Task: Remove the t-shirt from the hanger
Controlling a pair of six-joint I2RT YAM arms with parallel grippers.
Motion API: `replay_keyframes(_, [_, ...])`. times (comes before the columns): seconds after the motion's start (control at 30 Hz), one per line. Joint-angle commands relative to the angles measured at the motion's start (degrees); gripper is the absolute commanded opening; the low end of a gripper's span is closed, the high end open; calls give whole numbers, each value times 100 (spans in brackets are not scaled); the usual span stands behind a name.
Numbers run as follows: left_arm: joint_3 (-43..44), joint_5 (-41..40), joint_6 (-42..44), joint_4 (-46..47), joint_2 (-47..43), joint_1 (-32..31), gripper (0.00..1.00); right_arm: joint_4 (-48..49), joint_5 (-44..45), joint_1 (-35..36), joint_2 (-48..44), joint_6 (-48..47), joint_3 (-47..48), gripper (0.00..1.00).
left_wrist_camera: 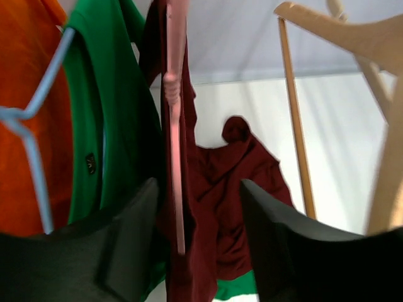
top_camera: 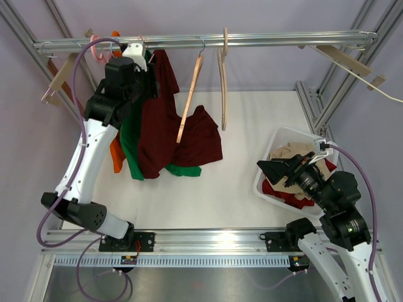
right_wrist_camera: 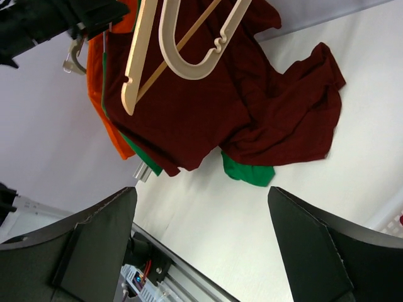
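At the rail [top_camera: 252, 40], the left claw [left_wrist_camera: 198, 201] gapes around the soft, dark maroon t-shirt [left_wrist_camera: 239, 182]; its shoulder looks pinchable. The right claw [right_wrist_camera: 201, 195] is wide, empty.

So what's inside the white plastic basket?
Crumpled beige cloth and red cloth lie in the white plastic basket. The right arm's black gripper hangs over the middle, so whatever lies beneath it can't be seen.

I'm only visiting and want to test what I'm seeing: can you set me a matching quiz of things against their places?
1 maroon shirt
2 orange shirt
3 bin
4 wooden hanger

a bare, on the rail
b right side, holding clothes
c leftmost shirt
d trailing onto the table

Pairs: 1-d, 2-c, 3-b, 4-a
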Motion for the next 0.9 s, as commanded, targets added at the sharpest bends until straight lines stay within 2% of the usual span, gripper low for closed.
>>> replay_keyframes(0.0, [542,-132,211,129,62,35,53,334,-500,-4,63,-153,-68,94])
replay_keyframes(0.2, [297,-572,291,419,90,26,25,378,-518,-4,80,-180,-148,91])
replay_keyframes(0.3, [42,-528,299,665,-69,26,21,606,-719,-4,194,-118,-209,88])
replay_keyframes(0.37, [-12,-537,326,744,-113,26,2,659,-799,-4,282,-74,-236,85])
replay_keyframes(0.57, [32,-238,431,911,-262,-61,0,984,-1062,83,440,22,-271,83])
replay_keyframes(0.67, [251,-229,458,911,-402,-123,0,1186,-835,565,730,-21,-245,83])
replay_keyframes(0.7, [287,-203,440,920,-455,-123,0,1222,-669,785,826,-74,-236,83])
replay_keyframes(0.73, [339,-177,423,912,-551,-123,0,1257,-215,1335,1028,-170,-227,83])
replay_keyframes(0.87, [122,122,265,947,-859,-123,0,1573,957,2779,1556,-355,-122,84])
